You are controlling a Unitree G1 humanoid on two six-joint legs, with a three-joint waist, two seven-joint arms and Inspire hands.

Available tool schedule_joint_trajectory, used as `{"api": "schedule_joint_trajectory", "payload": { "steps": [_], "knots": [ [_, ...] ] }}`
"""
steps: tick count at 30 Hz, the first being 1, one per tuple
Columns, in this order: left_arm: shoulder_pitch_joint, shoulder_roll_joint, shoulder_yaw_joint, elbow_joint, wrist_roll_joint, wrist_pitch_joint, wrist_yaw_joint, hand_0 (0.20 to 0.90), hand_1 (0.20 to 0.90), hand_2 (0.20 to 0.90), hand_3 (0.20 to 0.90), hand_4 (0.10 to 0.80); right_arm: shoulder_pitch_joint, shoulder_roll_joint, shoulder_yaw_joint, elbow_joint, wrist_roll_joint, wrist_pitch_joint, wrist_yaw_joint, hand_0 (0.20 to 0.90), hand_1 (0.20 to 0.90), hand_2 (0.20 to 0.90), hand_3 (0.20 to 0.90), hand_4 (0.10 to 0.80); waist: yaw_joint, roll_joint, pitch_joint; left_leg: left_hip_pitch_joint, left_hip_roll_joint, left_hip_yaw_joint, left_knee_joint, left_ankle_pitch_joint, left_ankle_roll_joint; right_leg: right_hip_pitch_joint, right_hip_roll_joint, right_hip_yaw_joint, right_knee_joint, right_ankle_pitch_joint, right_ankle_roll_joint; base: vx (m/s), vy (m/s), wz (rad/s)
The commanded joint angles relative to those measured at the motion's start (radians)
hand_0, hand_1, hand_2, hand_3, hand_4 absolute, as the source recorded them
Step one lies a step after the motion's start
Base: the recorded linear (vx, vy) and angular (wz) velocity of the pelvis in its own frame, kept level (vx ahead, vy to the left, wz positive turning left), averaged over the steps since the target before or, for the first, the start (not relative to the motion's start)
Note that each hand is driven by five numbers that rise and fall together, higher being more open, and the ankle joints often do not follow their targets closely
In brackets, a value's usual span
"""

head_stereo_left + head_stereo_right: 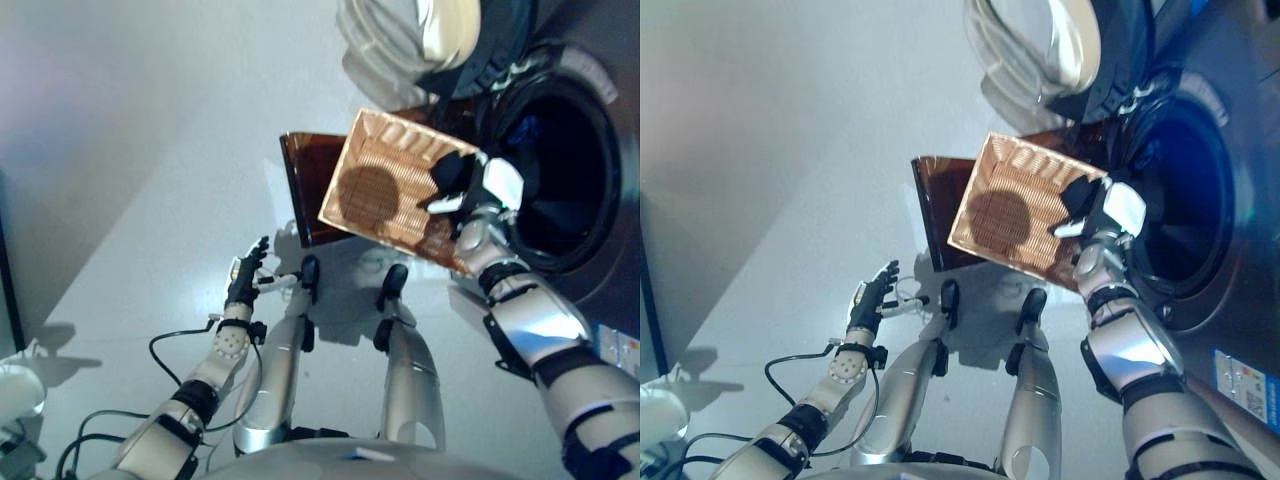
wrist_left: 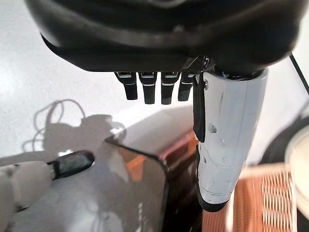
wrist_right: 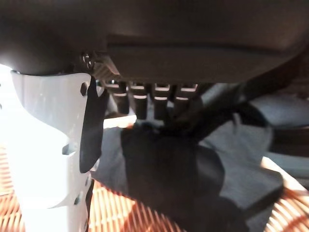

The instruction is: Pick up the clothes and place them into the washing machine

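My right hand [image 1: 478, 188] is open over the shallow wicker basket [image 1: 385, 185], near the washing machine's dark round opening [image 1: 560, 165]. In the right wrist view, a dark cloth [image 3: 169, 179] and a grey cloth [image 3: 239, 166] lie just past the hand's fingers [image 3: 145, 99], at the basket's weave [image 3: 120, 215]. In the eye views most of the basket's inside is bare, with a round shadow on it. My left hand [image 1: 245, 275] hangs open and empty, low over the floor, away from the basket; its straight fingers [image 2: 154, 89] point toward the box.
The low dark brown box [image 1: 300, 185] stands left of the machine, partly behind the basket. The machine's door [image 1: 420, 35] is swung open above the drum. Pale grey floor [image 1: 150, 200] spreads to the left. A white object [image 1: 15, 390] sits at the far left.
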Motion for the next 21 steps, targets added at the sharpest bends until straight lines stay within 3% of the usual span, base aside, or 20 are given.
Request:
{"api": "schedule_joint_trajectory", "payload": {
  "steps": [1, 7, 10, 11, 12, 21],
  "knots": [
    [0.036, 0.059, 0.048, -0.149, 0.002, -0.087, 0.06, 0.9, 0.9, 0.9, 0.9, 0.8, -0.092, -0.075, 0.062, 0.01, 0.032, -0.004, -0.089, 0.9, 0.9, 0.9, 0.9, 0.8, 0.008, -0.016, -0.053, -0.101, 0.011, -0.043, 0.089, -0.029, -0.086, 0.022, -0.039, 0.037, -0.013, -0.003, 0.054, 0.0, 0.0, 0.0],
    [0.048, 0.075, 0.098, -0.294, 0.009, -0.109, 0.093, 0.9, 0.9, 0.9, 0.9, 0.8, -0.163, -0.127, 0.118, 0.037, -0.001, 0.012, -0.106, 0.9, 0.9, 0.9, 0.9, 0.8, 0.018, 0.005, -0.047, -0.198, 0.002, -0.05, 0.106, -0.031, -0.084, -0.079, -0.044, 0.045, 0.02, -0.007, 0.05, -0.01, 0.017, 0.04],
    [0.043, 0.065, 0.103, -0.288, 0.01, -0.104, 0.1, 0.9, 0.9, 0.9, 0.9, 0.8, -0.168, -0.124, 0.133, 0.046, -0.029, 0.021, -0.106, 0.9, 0.9, 0.9, 0.9, 0.8, 0.017, 0.009, -0.045, -0.218, 0.0, -0.049, 0.101, -0.025, -0.084, -0.104, -0.044, 0.048, 0.023, -0.007, 0.049, 0.041, 0.011, 0.05],
    [0.042, 0.063, 0.1, -0.282, 0.008, -0.104, 0.101, 0.9, 0.9, 0.9, 0.9, 0.8, -0.169, -0.124, 0.138, 0.055, -0.034, 0.024, -0.105, 0.9, 0.9, 0.9, 0.9, 0.8, 0.019, 0.011, -0.049, -0.209, 0.0, -0.057, 0.099, -0.053, -0.091, -0.101, -0.044, 0.057, 0.03, -0.035, 0.057, 0.016, 0.02, 0.04],
    [0.04, 0.063, 0.1, -0.282, 0.008, -0.105, 0.101, 0.9, 0.9, 0.9, 0.9, 0.8, -0.17, -0.124, 0.138, 0.055, -0.034, 0.024, -0.106, 0.9, 0.9, 0.9, 0.9, 0.8, 0.018, 0.012, -0.044, -0.222, 0.0, -0.051, 0.098, -0.024, -0.084, -0.11, -0.045, 0.051, 0.023, -0.007, 0.049, 0.0, 0.0, 0.0],
    [0.029, 0.057, 0.075, -0.271, 0.031, -0.095, 0.125, 0.9, 0.9, 0.9, 0.9, 0.8, -0.153, -0.097, 0.157, 0.071, -0.113, 0.062, -0.129, 0.9, 0.9, 0.9, 0.9, 0.8, 0.018, 0.028, -0.032, -0.23, -0.009, -0.05, 0.079, -0.009, -0.084, -0.128, -0.045, 0.059, 0.015, -0.001, 0.047, -0.002, 0.014, -0.03]
  ]
}}
